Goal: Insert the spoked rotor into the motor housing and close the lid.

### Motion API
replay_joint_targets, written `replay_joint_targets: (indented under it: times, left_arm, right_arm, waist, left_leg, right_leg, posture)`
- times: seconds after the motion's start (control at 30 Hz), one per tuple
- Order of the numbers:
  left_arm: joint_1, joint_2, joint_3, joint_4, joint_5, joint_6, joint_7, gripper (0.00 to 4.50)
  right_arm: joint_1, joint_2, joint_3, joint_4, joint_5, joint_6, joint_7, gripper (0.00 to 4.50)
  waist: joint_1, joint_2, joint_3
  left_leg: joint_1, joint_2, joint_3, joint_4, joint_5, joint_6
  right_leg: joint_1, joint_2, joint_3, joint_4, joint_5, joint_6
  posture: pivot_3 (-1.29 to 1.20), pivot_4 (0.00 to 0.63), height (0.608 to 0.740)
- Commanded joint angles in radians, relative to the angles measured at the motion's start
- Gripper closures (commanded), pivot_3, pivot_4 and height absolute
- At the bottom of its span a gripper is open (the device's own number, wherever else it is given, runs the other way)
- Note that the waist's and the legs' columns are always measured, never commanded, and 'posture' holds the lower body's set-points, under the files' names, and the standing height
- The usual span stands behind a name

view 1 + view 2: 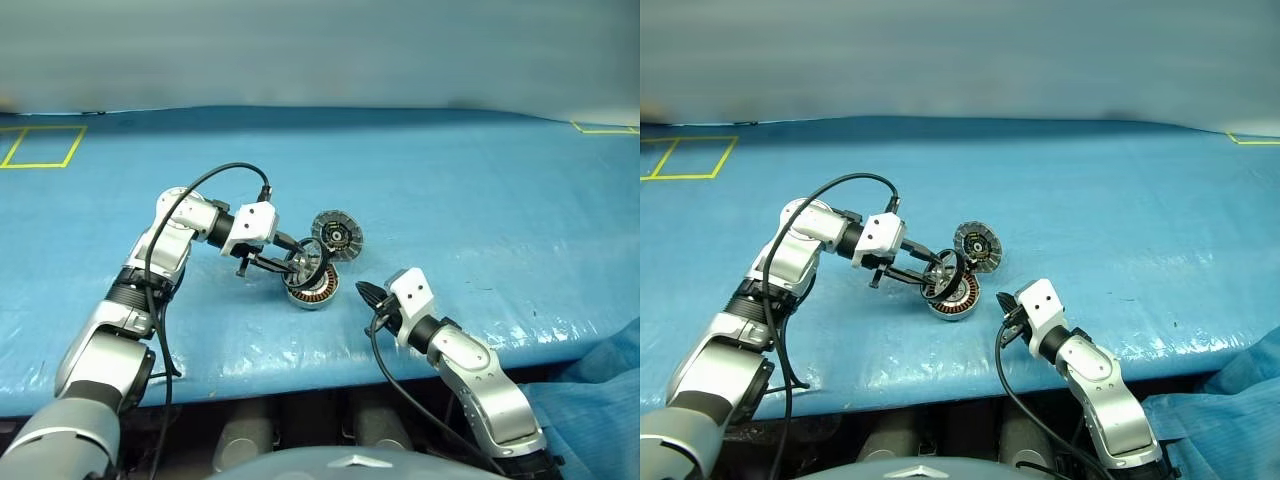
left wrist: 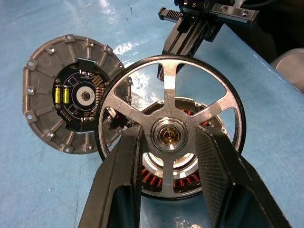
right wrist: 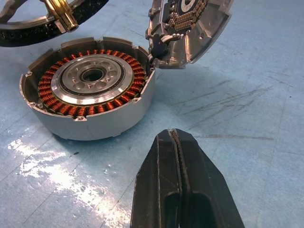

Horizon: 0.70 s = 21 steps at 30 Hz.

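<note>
Because our left gripper [image 2: 168, 156] clamped the rotor [image 2: 169, 135] by its hub, it hung over the housing [image 3: 90, 92], ready to drop in; the lid [image 1: 336, 234] leaned alongside, well back from the worktop's [image 1: 480, 200] front edge, while our right gripper [image 3: 178, 142] waited, pressed together.

I see the desk [image 1: 480, 190] covered with a glossy blue sheet, wrinkled toward the near edge. Yellow tape outlines sit at the far left corner [image 1: 40, 146] and the far right corner [image 1: 605, 127]. The motor housing [image 1: 314, 289] rests flat on the sheet, open side up, copper windings showing, around mid-width and nearer the near edge than the far one. The lid [image 1: 337, 234] stands tilted on its edge just beyond the housing, leaning against its rim, ribbed dark face visible. A crumpled blue cloth [image 1: 600, 385] hangs past the near right corner.
</note>
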<state>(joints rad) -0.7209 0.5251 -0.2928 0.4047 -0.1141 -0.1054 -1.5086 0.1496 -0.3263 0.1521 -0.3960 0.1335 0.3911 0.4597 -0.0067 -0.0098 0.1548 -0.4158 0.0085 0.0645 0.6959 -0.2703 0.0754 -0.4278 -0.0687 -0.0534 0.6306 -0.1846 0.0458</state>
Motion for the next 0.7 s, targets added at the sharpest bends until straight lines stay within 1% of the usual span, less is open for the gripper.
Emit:
replay_joint_targets:
  times: [0.03,0.37,0.7]
  left_arm:
    - [-0.027,-0.011,-0.003,0.010,0.009,-0.021,0.009,3.21]
    - [-0.049,-0.018,-0.027,0.064,0.046,-0.066,0.013,3.21]
    - [-0.064,-0.035,-0.025,0.095,0.056,-0.066,0.019,3.21]
  right_arm:
    - [0.004,-0.001,-0.003,-0.020,0.009,-0.022,0.003,4.50]
    - [0.002,0.005,-0.001,-0.018,0.002,-0.025,-0.005,4.50]
    - [-0.010,0.008,0.008,-0.023,-0.009,-0.026,-0.011,4.50]
  waist:
    - [0.000,0.000,0.000]
    - [0.002,0.000,0.000]
    - [0.002,0.000,0.000]
  left_leg:
    - [0.000,0.000,0.000,0.000,0.000,0.000]
    - [0.000,0.000,0.000,0.000,0.000,0.000]
    - [0.000,0.000,0.001,0.000,0.000,0.001]
  right_leg:
    - [0.000,0.000,0.000,0.000,0.000,0.000]
    - [0.000,0.000,0.001,0.000,0.000,0.000]
    - [0.000,0.000,0.001,0.000,0.000,0.000]
  posture:
    - [0.00,0.150,0.740]
    - [0.00,0.150,0.740]
    - [0.00,0.150,0.740]
